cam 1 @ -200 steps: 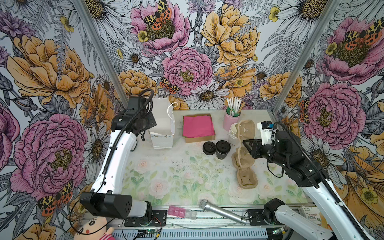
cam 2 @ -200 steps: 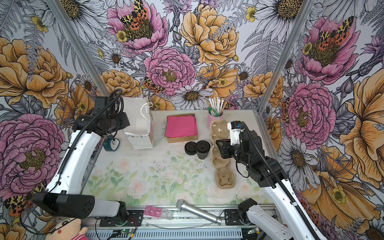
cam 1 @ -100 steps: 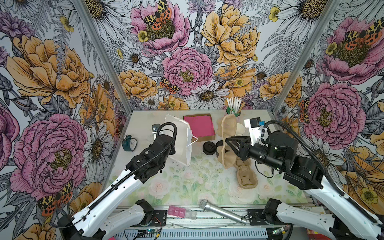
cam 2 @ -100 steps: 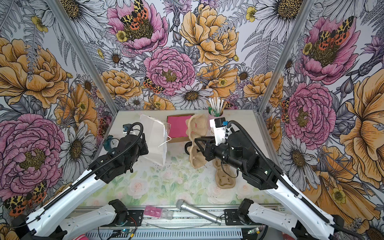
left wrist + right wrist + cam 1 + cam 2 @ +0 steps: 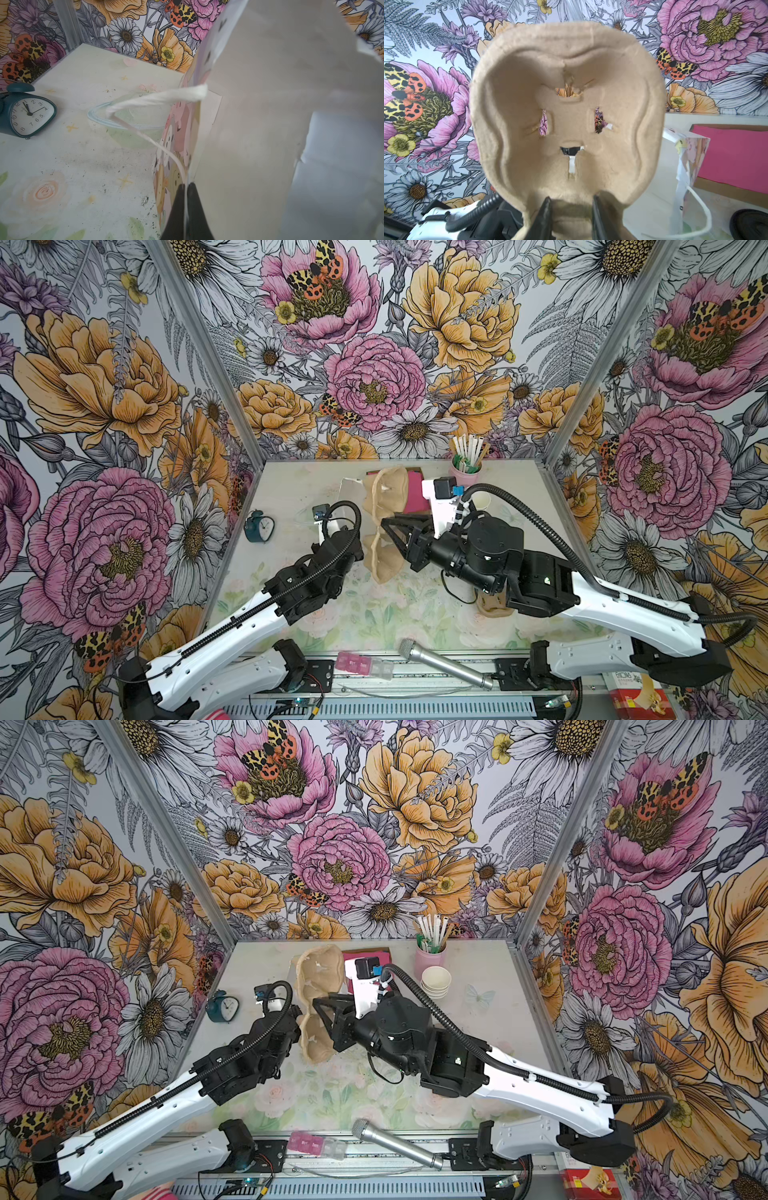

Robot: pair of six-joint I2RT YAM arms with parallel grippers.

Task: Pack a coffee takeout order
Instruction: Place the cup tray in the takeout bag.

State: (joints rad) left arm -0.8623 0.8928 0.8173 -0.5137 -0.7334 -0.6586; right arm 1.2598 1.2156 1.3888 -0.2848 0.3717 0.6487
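Left gripper [image 5: 185, 187], jaws together, pinches the rim of the white paper bag [image 5: 259, 104]. Right gripper [image 5: 571, 200] clamps the pulp carrier [image 5: 612, 83], held on edge at frame centre. Pink napkin [image 5: 733, 158] lies mid-right; white cups [image 5: 436, 979], right of centre in a top view; black lid [image 5: 751, 224], lower-right corner.

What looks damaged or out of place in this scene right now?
The brown cup carrier is held up on edge by the right pincer instead of lying flat, and one of its slots has ragged, torn edges. The left pincer is shut on the rim of the paper bag.
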